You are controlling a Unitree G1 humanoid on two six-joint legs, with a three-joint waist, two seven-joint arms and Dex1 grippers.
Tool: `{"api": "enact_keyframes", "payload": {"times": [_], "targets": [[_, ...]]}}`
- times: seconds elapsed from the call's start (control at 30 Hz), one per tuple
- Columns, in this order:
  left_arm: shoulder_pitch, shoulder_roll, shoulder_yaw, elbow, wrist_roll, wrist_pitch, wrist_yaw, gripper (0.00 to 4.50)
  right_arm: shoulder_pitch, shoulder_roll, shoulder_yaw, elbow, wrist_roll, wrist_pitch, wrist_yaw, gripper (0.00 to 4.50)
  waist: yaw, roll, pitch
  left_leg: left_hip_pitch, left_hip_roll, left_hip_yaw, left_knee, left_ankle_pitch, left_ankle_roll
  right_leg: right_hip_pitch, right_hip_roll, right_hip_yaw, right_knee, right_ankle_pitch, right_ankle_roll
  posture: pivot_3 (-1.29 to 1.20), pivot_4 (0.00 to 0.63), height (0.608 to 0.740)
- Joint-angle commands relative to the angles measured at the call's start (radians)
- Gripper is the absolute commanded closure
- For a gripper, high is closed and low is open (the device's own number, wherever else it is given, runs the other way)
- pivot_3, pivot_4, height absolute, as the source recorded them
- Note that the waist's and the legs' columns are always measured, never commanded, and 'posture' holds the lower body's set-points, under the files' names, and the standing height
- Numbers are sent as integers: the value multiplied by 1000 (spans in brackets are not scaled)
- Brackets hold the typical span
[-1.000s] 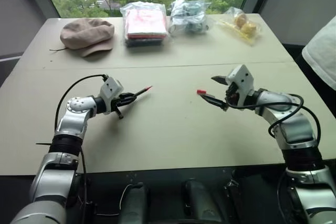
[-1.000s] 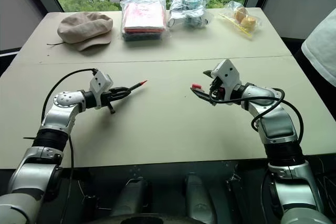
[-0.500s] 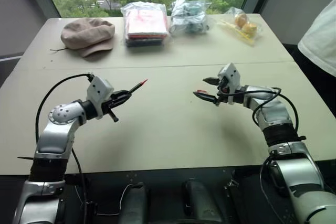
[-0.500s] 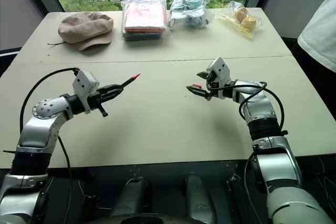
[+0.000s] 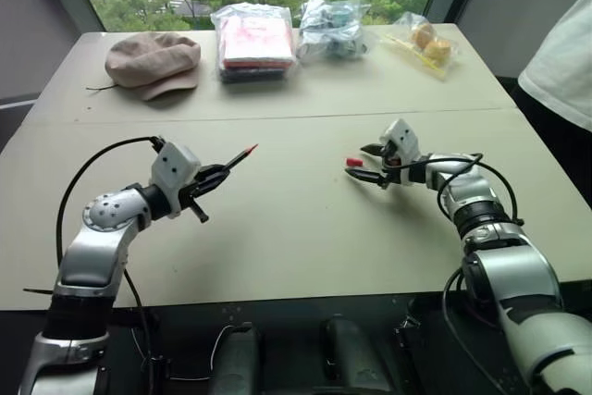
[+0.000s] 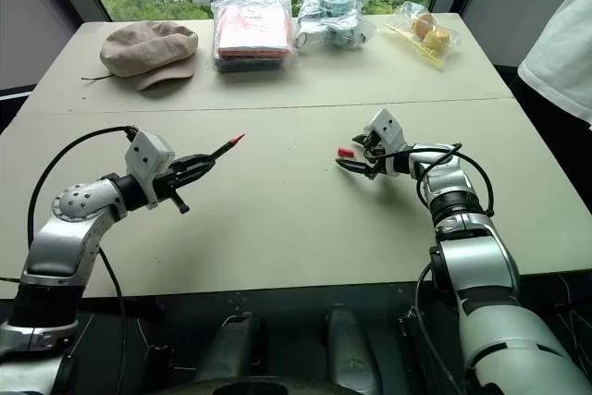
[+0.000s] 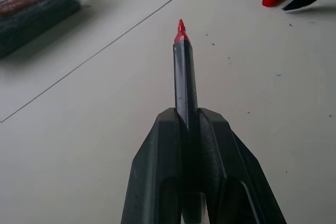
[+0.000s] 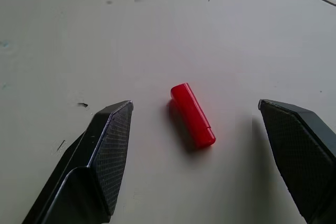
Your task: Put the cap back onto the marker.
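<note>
Left wrist view: marker (image 7: 185, 77) rear hidden

Cap (image 8: 192, 115) now on table (image 5: 296, 228); right tool (image 8: 195, 156) lowered, straddling it.

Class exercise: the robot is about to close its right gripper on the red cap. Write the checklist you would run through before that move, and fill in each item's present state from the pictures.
1. Right gripper open wide enough for the cap: ok, fingers stand apart on either side of it.
2. Cap lying free on the table, touching neither finger: ok.
3. Cap centred between the fingers: ok, roughly midway.
4. Left gripper shut firmly on the marker: ok, the barrel sits clamped between its fingers.
5. Marker's red tip bare, pointing toward the cap: ok.
6. Which end of the cap is open: cannot tell.
</note>
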Motion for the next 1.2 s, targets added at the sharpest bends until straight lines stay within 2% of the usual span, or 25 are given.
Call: {"api": "enact_keyframes", "payload": {"times": [0.03,0.33,0.37,0.43,0.6,0.8,0.93,1.03,1.2], "targets": [[1,14,21,-43,-16,-4,10,4493,-34,10,-12,32,-16,-31,-11,552,0,0,0,0,0,0,0,0,0,0,0,0,0,0,0,0,150,740],[-5,17,8,-38,-7,-9,17,4493,-39,24,-20,81,-42,-41,-20,552,-13,0,0,1,0,0,0,0,0,0,0,0,1,0,0,0,150,740],[-6,18,6,-37,-5,-10,17,4493,-38,23,-20,83,-44,-42,-20,1085,-14,0,0,0,0,0,0,0,0,0,0,0,1,0,0,0,150,740],[-9,18,4,-36,-5,-11,18,4493,-36,23,-21,84,-48,-44,-19,1797,-16,0,0,0,0,0,0,0,0,0,0,0,1,0,0,0,150,740],[-20,16,-3,-27,-3,-15,15,4493,-35,21,-25,85,-56,-46,-19,4465,-21,0,0,0,0,0,0,0,0,0,0,0,1,0,0,0,150,740],[-27,26,-35,3,-1,-66,-45,4493,-32,30,-7,56,-79,-83,-32,4465,-21,0,0,0,0,0,0,0,0,0,0,0,1,0,0,0,150,740],[-78,39,-70,110,6,-179,-136,4493,-35,30,42,-30,-128,-160,-21,4465,-22,0,0,1,0,0,0,0,0,0,0,0,1,0,0,0,150,740],[-129,44,-92,214,16,-300,-212,4493,-30,19,78,-144,-148,-210,15,4465,-24,0,0,0,0,0,0,0,0,-1,0,0,1,0,0,0,150,740],[-250,52,-141,432,79,-526,-296,4493,11,15,116,-410,-112,-161,122,4465,-22,1,0,0,0,0,0,0,0,-1,0,0,1,0,0,0,150,740]]}}
